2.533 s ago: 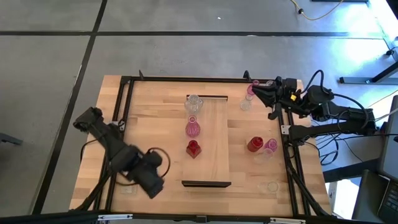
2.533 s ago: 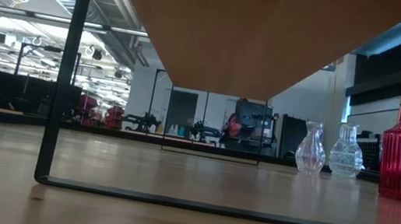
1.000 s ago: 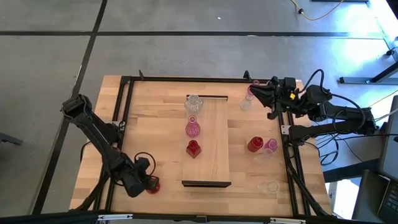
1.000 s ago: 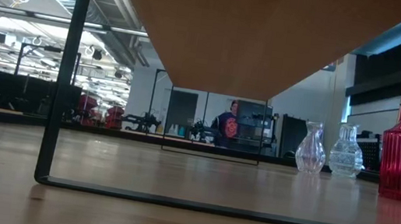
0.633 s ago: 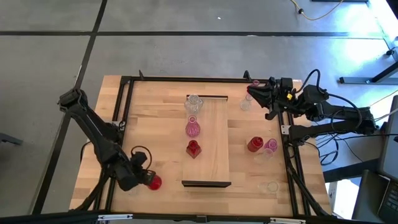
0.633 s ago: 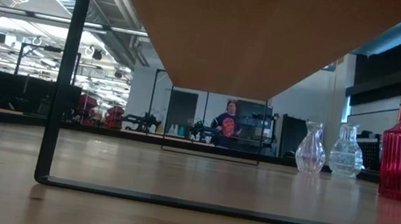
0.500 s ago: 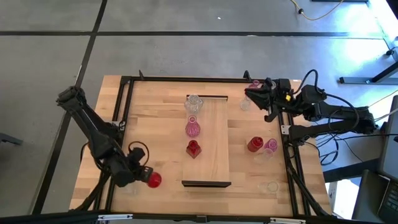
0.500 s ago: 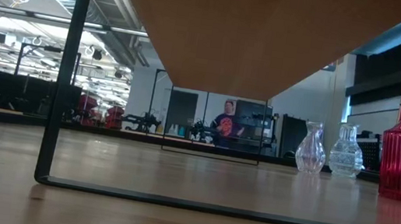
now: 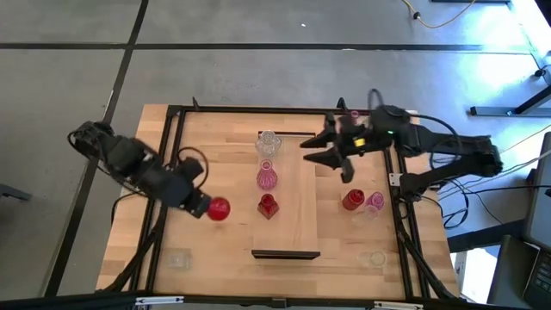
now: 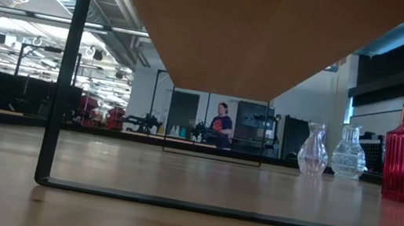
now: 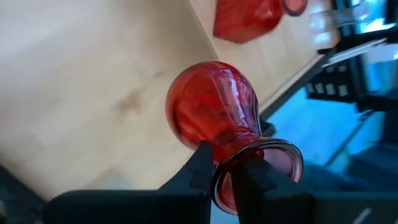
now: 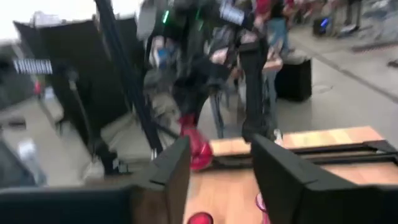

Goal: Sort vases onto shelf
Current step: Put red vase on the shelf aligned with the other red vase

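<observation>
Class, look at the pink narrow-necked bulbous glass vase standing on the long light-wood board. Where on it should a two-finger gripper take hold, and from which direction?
Grip the pink narrow-necked bulbous glass vase at its slim neck, coming straight down from above. It stands upright on the long light-wood board, and the neck is probably easier for the fingers to close on than the rounded belly. A clear vase and a red vase stand close by along the board, so set the fingers across the board.

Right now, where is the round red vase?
In the high view, the round red vase is held in the left gripper, just left of the shelf and its square red vase.
</observation>
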You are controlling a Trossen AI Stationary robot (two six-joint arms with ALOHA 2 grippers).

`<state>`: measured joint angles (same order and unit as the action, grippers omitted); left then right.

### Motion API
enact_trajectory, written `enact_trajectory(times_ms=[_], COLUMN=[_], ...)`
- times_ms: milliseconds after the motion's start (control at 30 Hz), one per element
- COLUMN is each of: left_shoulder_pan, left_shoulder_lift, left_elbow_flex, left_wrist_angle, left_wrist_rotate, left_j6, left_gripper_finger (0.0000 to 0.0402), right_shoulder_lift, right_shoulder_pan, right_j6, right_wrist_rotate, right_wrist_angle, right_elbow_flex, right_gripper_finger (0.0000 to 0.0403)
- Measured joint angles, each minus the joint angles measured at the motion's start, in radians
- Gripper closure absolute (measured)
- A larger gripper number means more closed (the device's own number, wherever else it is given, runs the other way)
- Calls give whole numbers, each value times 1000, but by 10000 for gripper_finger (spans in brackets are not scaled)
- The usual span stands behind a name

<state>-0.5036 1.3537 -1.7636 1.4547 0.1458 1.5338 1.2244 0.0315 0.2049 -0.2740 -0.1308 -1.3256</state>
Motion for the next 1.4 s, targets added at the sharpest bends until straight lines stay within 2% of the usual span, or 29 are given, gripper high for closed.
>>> enact_trajectory(times_ms=[133, 300, 533, 667, 933, 1200, 1400], left_shoulder_pan=[107, 204, 289, 327, 378, 386, 385], left_shoulder_lift=[88, 180, 265, 298, 356, 360, 367], left_elbow_flex=[-140, -281, -450, -520, -554, -555, -556], left_wrist_angle=[73, 83, 121, 118, 96, 3, -3], left_wrist_rotate=[-62, -103, -111, -99, -137, -144, -140], left_j6=[-170, -346, -485, -541, -612, -629, -630], left_gripper_finger=[373, 373, 374, 374, 374, 374, 374], right_shoulder_lift=[117, 220, 291, 317, 370, 413, 431], right_shoulder_pan=[0, 0, -1, -24, -48, -44, -45], right_j6=[-94, -170, -183, -178, -167, -127, -97], right_wrist_rotate=[-59, -79, -157, -161, -104, -101, -104], right_wrist_angle=[-138, -205, -219, -213, -163, -149, -127], right_elbow_flex=[-170, -307, -356, -356, -356, -357, -357], right_gripper_finger=[208, 199, 199, 198, 198, 198, 165])
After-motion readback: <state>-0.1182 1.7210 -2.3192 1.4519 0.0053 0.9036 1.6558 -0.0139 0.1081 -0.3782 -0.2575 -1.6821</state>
